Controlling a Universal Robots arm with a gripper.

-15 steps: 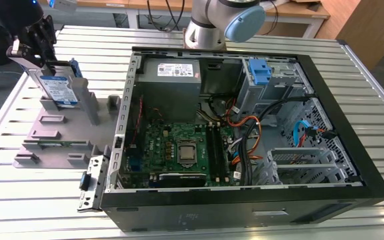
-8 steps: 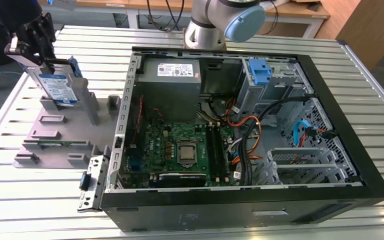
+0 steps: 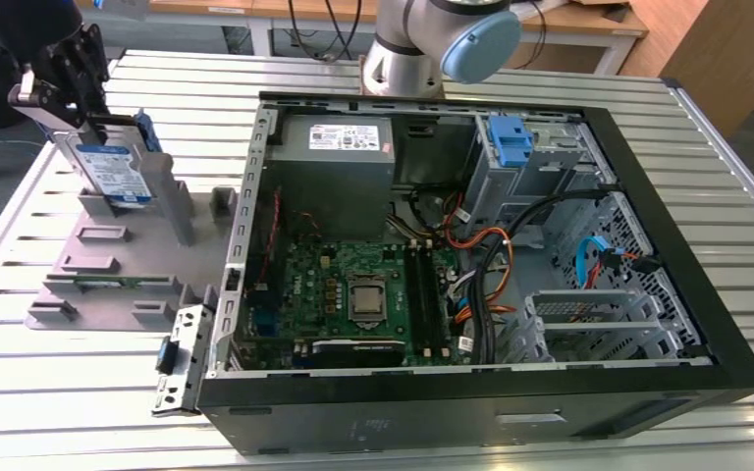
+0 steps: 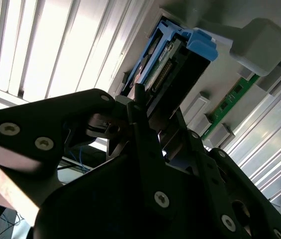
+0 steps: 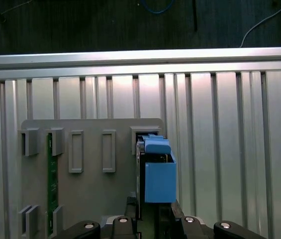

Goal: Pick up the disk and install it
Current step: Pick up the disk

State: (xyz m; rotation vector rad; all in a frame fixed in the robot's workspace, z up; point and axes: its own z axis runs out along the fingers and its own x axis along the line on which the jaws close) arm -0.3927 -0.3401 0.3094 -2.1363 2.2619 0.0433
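Observation:
The disk (image 3: 118, 175) stands on edge between the upright posts of the grey stand (image 3: 102, 265), at the exterior view's left. It is a silver drive with a white-and-blue label and a blue carrier frame. My gripper (image 3: 89, 123) sits over its top edge and is shut on it, one finger on each flat side. In the second wrist view the disk (image 4: 180, 64) runs out from between the black fingers (image 4: 139, 107) toward the stand (image 4: 259, 40). In the first wrist view the disk (image 5: 159, 169) shows edge-on with its blue carrier, and the gripper (image 5: 155, 206) holds its near end.
An open computer case (image 3: 482, 392) lies on the slatted metal table (image 3: 36, 412), to the right of the stand. It holds a grey power-supply box (image 3: 338, 137), a motherboard (image 3: 350, 294) and a blue-latched drive bay (image 3: 514, 142). A green memory stick (image 5: 52, 174) stands in the stand.

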